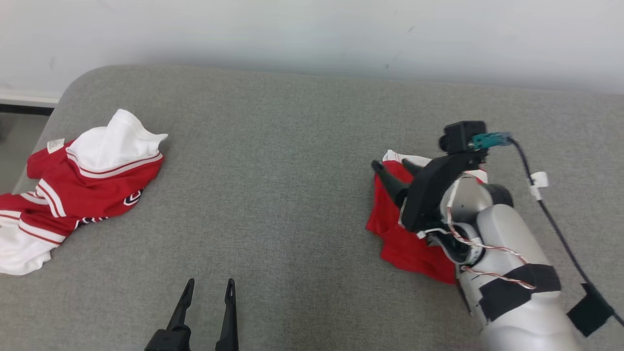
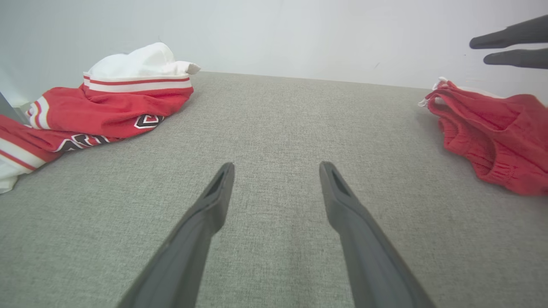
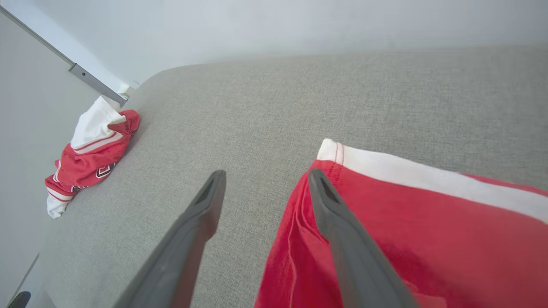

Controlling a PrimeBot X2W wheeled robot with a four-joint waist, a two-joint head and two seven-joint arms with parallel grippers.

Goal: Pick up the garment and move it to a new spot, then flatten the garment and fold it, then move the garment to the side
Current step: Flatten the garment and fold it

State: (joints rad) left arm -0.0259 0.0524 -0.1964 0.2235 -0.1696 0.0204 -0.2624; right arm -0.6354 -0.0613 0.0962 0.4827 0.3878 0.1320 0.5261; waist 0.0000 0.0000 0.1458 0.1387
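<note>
The garment (image 1: 387,222), red with a white band, lies crumpled on the right of the grey fabric surface (image 1: 282,161). My right gripper (image 1: 394,168) hangs just above its left edge, open, with nothing between the fingers. In the right wrist view, the right gripper (image 3: 266,175) points past the garment (image 3: 406,222), one finger over the red cloth and the other over bare grey fabric. My left gripper (image 1: 209,283) rests open at the near edge. The left wrist view has the left gripper (image 2: 277,169) over bare fabric, the garment (image 2: 492,132) at the right and the right gripper (image 2: 481,51) above it.
A second piece of clothing, a red and white jersey (image 1: 92,185) with dark lettering, lies bunched at the surface's far left edge, also seen as the jersey (image 2: 111,107) and the jersey (image 3: 90,162). A pale wall (image 1: 312,34) runs along the back. Bare grey fabric spans the middle.
</note>
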